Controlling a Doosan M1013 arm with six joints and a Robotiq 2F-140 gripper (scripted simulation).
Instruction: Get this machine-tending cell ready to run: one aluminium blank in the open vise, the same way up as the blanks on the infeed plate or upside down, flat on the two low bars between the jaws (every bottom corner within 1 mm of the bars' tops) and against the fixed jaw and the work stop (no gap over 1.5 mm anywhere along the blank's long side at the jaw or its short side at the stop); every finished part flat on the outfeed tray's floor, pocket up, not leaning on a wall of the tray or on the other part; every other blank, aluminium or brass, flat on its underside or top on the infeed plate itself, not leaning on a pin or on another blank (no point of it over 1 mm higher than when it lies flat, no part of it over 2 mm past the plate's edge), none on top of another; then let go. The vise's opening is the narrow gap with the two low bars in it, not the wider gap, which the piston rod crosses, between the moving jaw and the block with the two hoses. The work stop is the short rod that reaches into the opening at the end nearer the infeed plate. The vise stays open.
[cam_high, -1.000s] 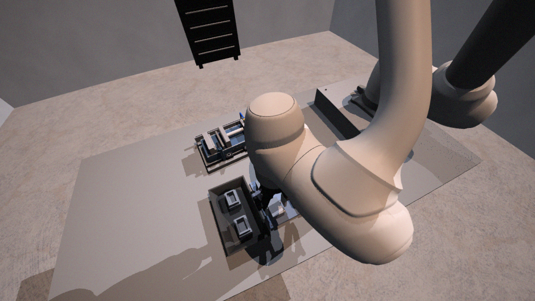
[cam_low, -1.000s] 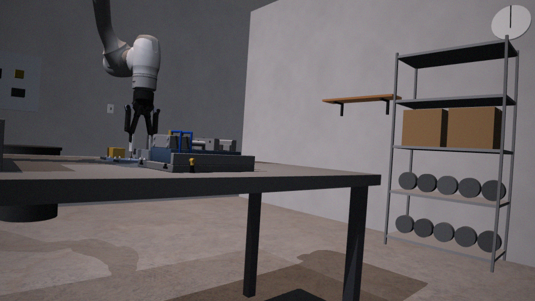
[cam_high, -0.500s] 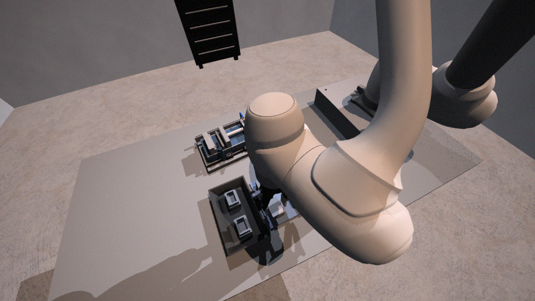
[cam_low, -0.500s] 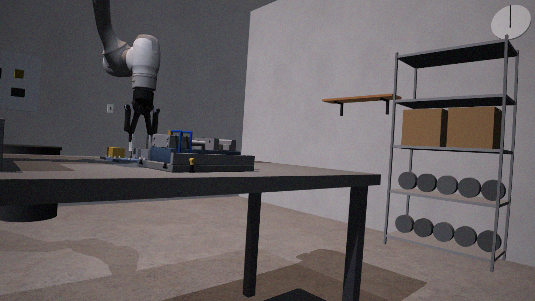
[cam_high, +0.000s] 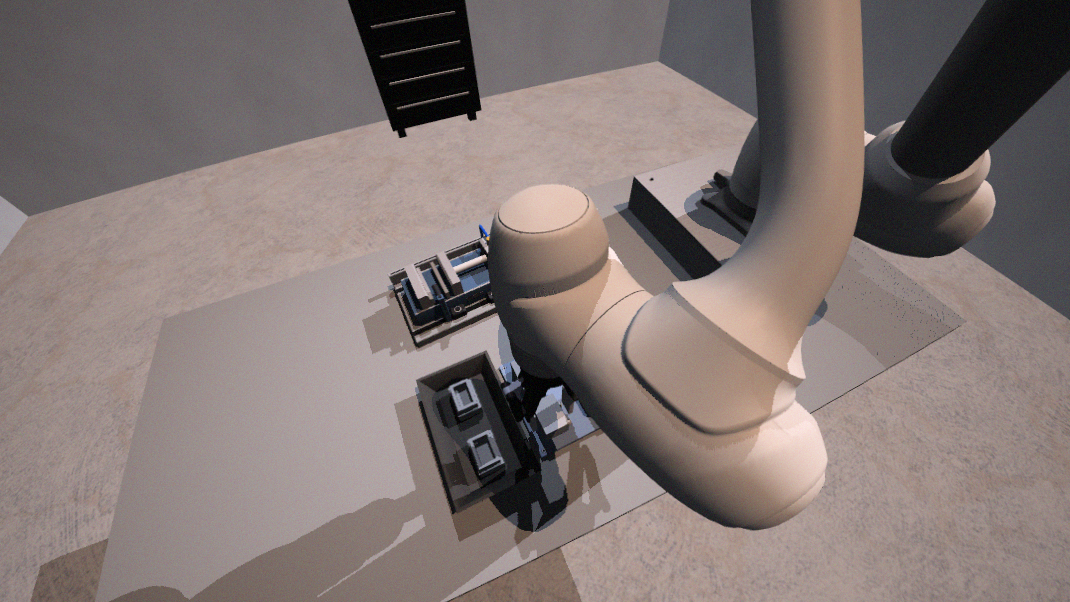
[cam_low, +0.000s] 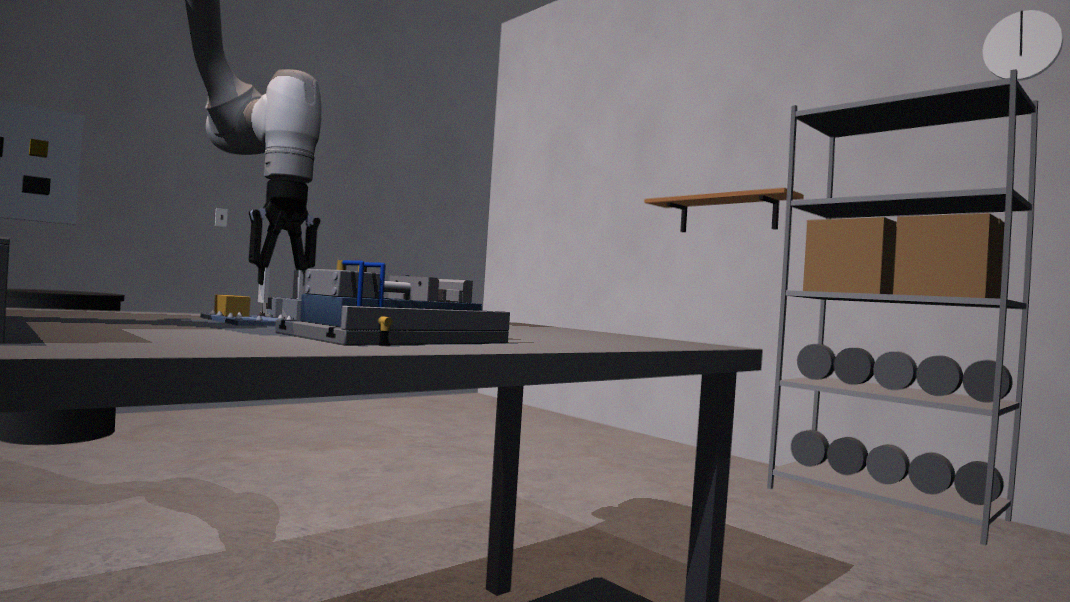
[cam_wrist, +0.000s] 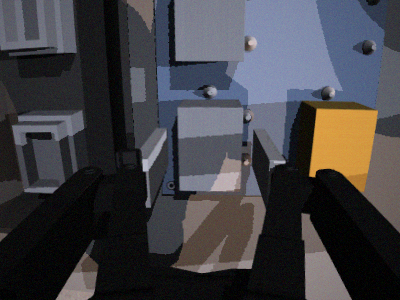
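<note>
Wrist view shows, near the centre of the frame, the nearer aluminium blank (cam_wrist: 210, 147), a grey block on the blue infeed plate (cam_wrist: 285, 60) (cam_high: 582, 428). At its left and right stand the pads of the gripper (cam_wrist: 212, 167) (cam_high: 527, 408) (cam_low: 284, 277), partly open, with a visible gap on each side, so I judge that nothing is held. Another aluminium blank (cam_wrist: 210, 30) lies at the upper middle, the brass blank (cam_wrist: 342, 145) (cam_low: 232, 304) at the right. I expect the aluminium to be stiff, not fragile, moderate in weight, and maybe slippery on its smooth sides. The best hold seems to be across the two long sides, at mid-length, with the pads lower and square. A grip near one end could let it tilt or turn. Brass would probably be heavier.
</note>
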